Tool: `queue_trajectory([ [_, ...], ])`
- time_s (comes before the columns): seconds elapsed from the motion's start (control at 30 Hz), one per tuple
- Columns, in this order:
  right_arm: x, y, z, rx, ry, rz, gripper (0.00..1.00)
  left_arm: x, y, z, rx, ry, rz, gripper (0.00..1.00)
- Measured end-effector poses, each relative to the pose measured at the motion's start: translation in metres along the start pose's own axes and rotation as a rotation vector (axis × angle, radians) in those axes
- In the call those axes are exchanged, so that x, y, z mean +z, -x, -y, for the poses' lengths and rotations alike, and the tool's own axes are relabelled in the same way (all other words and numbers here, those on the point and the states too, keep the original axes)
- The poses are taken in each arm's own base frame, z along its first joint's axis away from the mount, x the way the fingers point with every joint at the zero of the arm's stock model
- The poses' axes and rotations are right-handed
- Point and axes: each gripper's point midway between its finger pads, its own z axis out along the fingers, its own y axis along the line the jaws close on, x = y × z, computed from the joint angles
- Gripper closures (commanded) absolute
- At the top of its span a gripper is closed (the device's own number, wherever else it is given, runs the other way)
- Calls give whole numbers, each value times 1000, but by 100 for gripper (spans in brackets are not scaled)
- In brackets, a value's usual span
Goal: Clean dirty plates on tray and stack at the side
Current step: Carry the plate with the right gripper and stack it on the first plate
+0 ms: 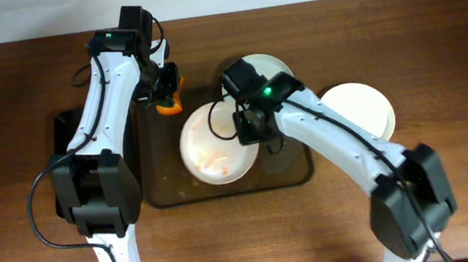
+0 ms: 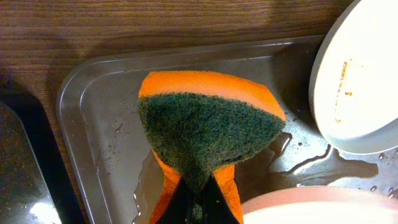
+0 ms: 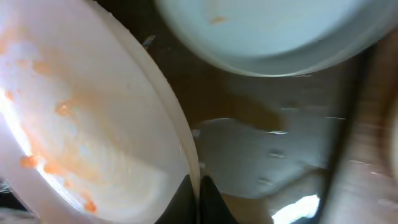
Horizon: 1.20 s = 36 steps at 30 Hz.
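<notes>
Where the tray lies: at the centre of the overhead frame, on the wooden counter. Its floor is wetted with puddles.
streaked plate: placed mid-tray, with orange-red smears spread over its face. Its right rim is gripped. Whether it is lifted off the tray floor cannot be told.
second plate: seen at the upper right of the tray, partly covered by the right arm. A few brown specks are shown on it in the left wrist view.
third plate: set on the counter just right of the tray, outside its rim. Its face appears cream-white.
sponge: orange, with the green scouring side turned to the wrist camera. It is held over the upper left corner of the tray, and contact with the tray floor cannot be judged.
left end effector: pinched tight on the sponge's lower end.
right end effector: fingers closed narrowly on the streaked plate's rim, at the bottom centre of the right wrist view.
black tray: laid just left of the brown tray.
</notes>
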Motion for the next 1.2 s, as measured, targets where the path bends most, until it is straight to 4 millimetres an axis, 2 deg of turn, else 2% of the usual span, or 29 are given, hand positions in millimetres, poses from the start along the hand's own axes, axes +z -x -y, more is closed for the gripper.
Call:
queue_trajectory([
  [0.1, -22, 0, 32, -28, -190, 60, 96, 0, 0, 0, 0, 0, 0, 100],
  [0.17, -31, 1, 41, -85, -328, 112, 96, 0, 0, 0, 0, 0, 0, 100],
  [0.3, -55, 2, 27, -222, -523, 256, 96, 0, 0, 0, 0, 0, 0, 100],
  [0.57, -125, 8, -11, -406, -843, 623, 96, 0, 0, 0, 0, 0, -1, 100],
  [0.7, -136, 11, -12, -411, -895, 678, 96, 0, 0, 0, 0, 0, -1, 100],
  [0.8, -133, 10, -12, -389, -872, 671, 96, 0, 0, 0, -1, 1, -1, 100],
  [0.87, -113, 3, -5, -348, -787, 570, 96, 0, -1, 0, -1, 1, -4, 100],
  [0.9, -95, -1, 8, -291, -721, 468, 96, 0, -1, 0, -1, 1, -4, 100],
  [0.97, -73, -5, 28, -193, -632, 336, 96, 0, -1, 0, -1, 1, -4, 100],
  [1.07, -48, -6, 65, -28, -496, 148, 96, 0, -1, 0, -1, 1, -4, 100],
  [1.13, -45, -4, 86, 53, -405, 80, 96, 0, -1, 0, -1, 1, -4, 100],
  [1.2, -52, 0, 109, 116, -329, 48, 96, 0, -1, 0, -1, 1, -5, 100],
])
